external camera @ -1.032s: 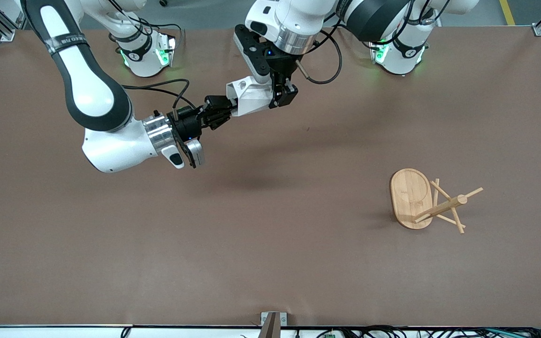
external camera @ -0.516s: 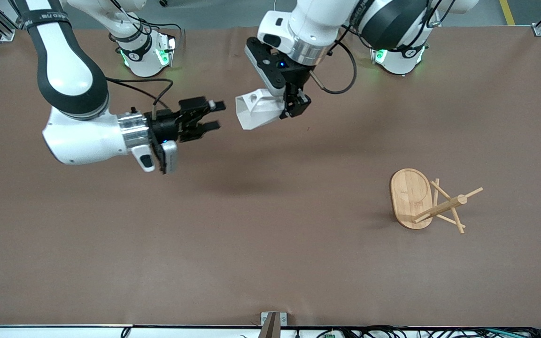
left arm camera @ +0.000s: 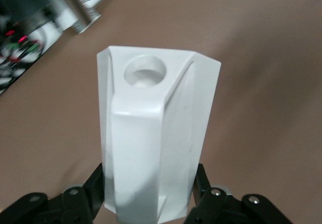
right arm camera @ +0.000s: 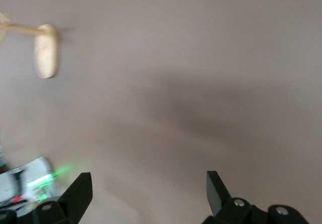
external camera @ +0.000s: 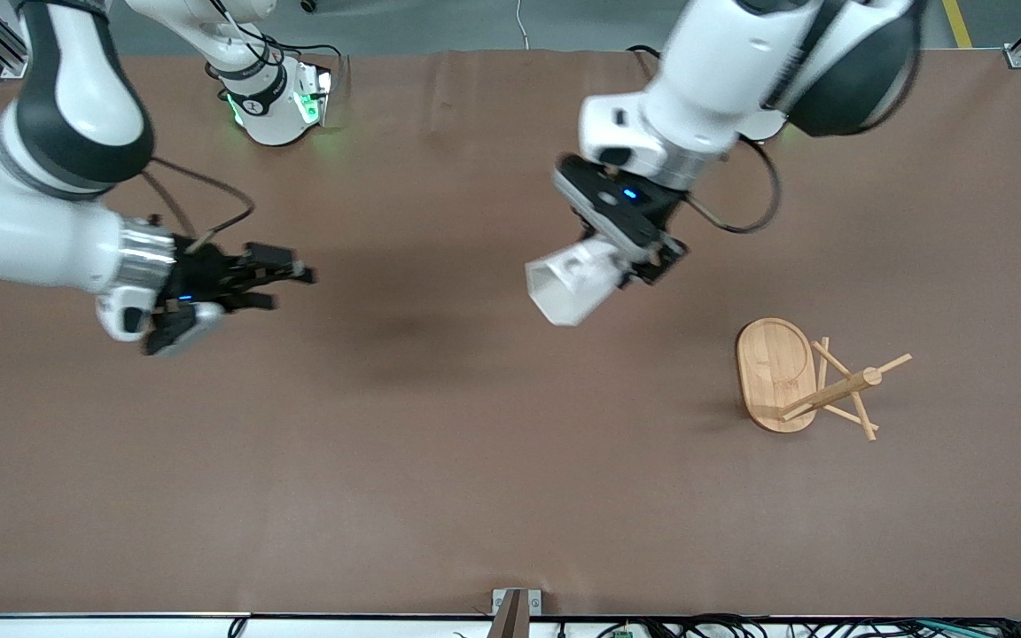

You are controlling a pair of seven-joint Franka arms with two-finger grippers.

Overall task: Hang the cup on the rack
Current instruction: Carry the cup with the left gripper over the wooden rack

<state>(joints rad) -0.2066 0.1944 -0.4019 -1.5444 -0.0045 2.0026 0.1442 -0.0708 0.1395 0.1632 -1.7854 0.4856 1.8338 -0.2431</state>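
Note:
My left gripper (external camera: 630,266) is shut on the white faceted cup (external camera: 571,282) and holds it in the air over the middle of the table. In the left wrist view the cup (left arm camera: 151,143) fills the frame, its handle tab with the round hole pointing away from the fingers (left arm camera: 201,183). The bamboo rack (external camera: 807,379) stands upright toward the left arm's end of the table, its oval base flat on the table and its post rising up from it. My right gripper (external camera: 284,285) is open and empty, in the air over the right arm's end of the table.
The brown table mat (external camera: 475,461) is bare apart from the rack. The rack's base (right arm camera: 45,51) also shows far off in the right wrist view. A small metal bracket (external camera: 515,602) sits at the table edge nearest the front camera.
My right gripper let go of the cup and drew back toward the right arm's end. My left gripper carried the cup toward the rack.

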